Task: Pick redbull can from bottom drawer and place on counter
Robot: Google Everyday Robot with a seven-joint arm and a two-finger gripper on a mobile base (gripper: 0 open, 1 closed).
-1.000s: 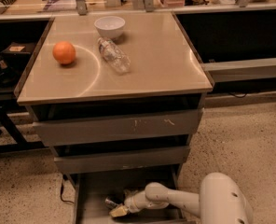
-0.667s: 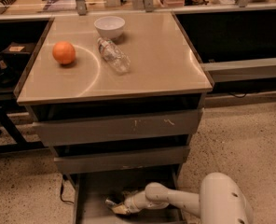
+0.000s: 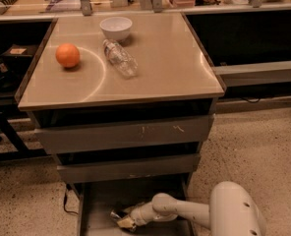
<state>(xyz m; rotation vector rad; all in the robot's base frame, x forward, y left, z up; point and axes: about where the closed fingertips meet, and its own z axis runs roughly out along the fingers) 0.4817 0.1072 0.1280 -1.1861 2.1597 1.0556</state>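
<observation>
Your gripper point(image 3: 125, 220) is sitting at the redbull can point(image 3: 117, 213), low inside the bottom drawer point(image 3: 94, 205), not budging since a second ago. Grip state: closed. Probably grasping; the counter point(image 3: 160, 68) is waiting.

Lab workspace, cluttered bench point(image 3: 62, 5), grey drawer cabinet point(image 3: 126, 132), gripper point(image 3: 125, 221) in bottom drawer point(image 3: 97, 200)

No legible text, label, brand or number noted. Markings on redbull can point(image 3: 117, 215) unreadable. gripper point(image 3: 127, 221) positioned at can, inside bottom drawer point(image 3: 99, 199).
</observation>
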